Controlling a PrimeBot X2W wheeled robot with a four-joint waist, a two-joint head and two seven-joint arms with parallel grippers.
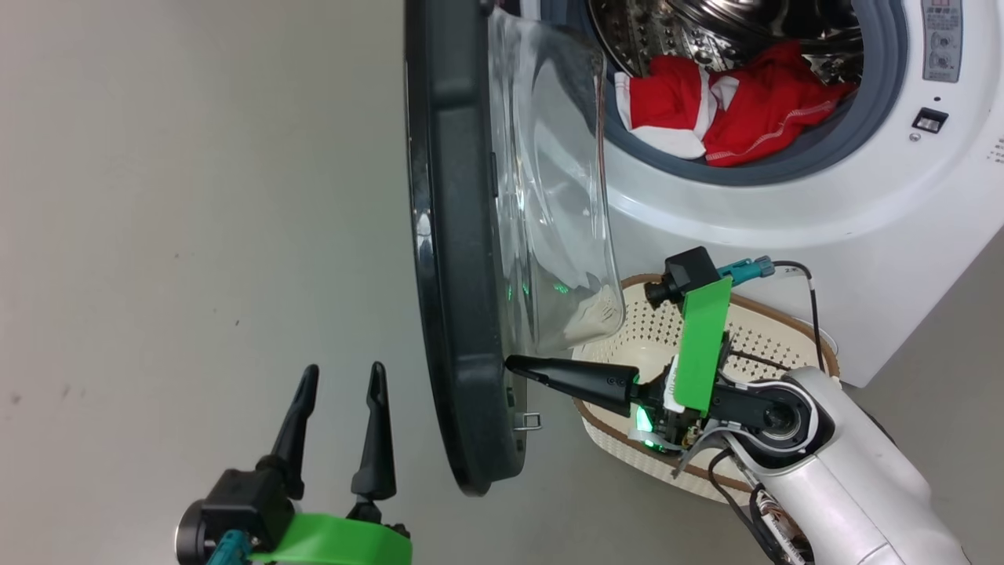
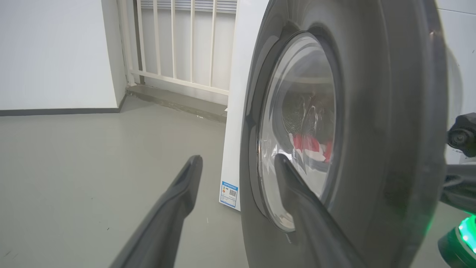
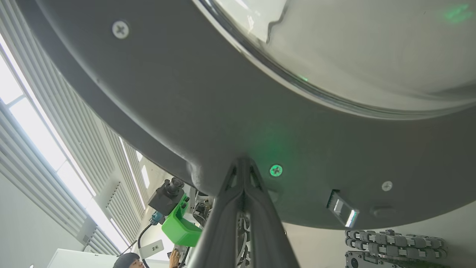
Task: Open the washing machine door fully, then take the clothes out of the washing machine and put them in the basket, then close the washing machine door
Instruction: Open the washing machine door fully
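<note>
Left gripper (image 1: 345,369) stands released at the lower left of the head view, fingers spread and pointing up, holding nothing, just beside the outer face of the door (image 1: 451,235). From its own wrist, that glossy black face and its round window (image 2: 297,130) lie right of the fingers; whether a finger touches it cannot be told.

The door is seen edge-on, its long axis running up and down the head view, roughly square to the front of the machine (image 1: 784,212). Its clear glass bowl (image 1: 549,196) bulges toward the drum side, and a small metal latch hook (image 1: 530,421) juts from the lower inner rim.

Right gripper (image 1: 511,362) is clenched on nothing, its tip set against that inner rim just above the hook. The door lies directly to this gripper's left, so the right arm looks the nearer one to push it wider, with the swing heading toward the left gripper.

The cream basket (image 1: 757,336) sits on the floor under the right wrist, against the machine. The clothes (image 1: 753,110), red with white trim, lie heaped in the drum's mouth, not yet taken out.
</note>
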